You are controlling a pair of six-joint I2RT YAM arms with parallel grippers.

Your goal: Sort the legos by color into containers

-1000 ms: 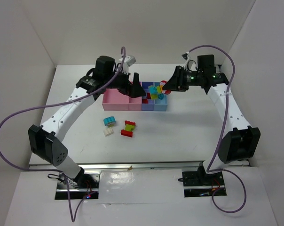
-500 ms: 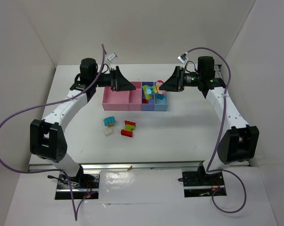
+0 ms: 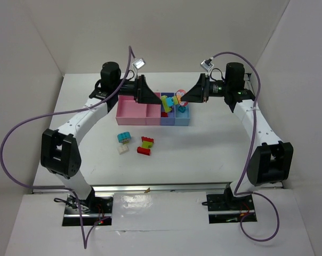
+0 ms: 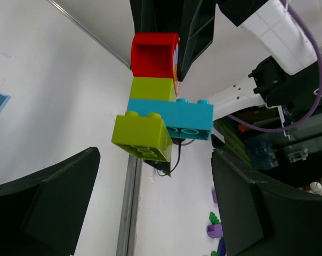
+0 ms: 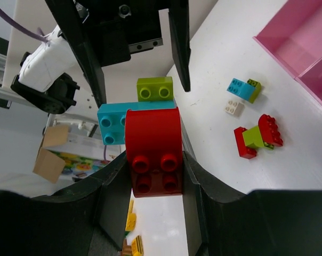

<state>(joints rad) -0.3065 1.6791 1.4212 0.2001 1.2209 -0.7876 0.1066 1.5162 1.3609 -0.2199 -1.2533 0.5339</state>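
Arms both raised over the far half of the white tabletop (image 3: pixel 214 144), wrists turned inward and facing each other across the row of four joined open plastic bins (image 3: pixel 131 110). Bins run two pink at left, then one dark blue, then one light blue at right.

Noted on the right gripper (image 5: pixel 153 160): jaws closed narrow on a red arched plastic brick (image 4: pixel 154 53), one finger against each side. That brick heads a stack of four joined bricks (image 3: pixel 171 102) that sticks out beyond the fingertips. Order is red, yellow-green, a longer teal one set crosswise, then a second yellow-green at the free end. Stack is held off the tabletop. In the top view it overlaps the dark blue and light blue bins; cannot tell how high above them.

Noted on the left gripper (image 3: pixel 155 100): jaws spread wide, nothing between them. Free end of the stack sits just in front of the gap in the left wrist view, touching neither finger.

Loose on the tabletop, on the near side of the bins:
- teal-and-yellow-green pair of bricks (image 3: pixel 124 137)
- small whitish brick (image 3: pixel 122 149), just beside that pair
- red-and-yellow-green cluster (image 3: pixel 146 145), to the right of both

All three lie well apart from both grippers.
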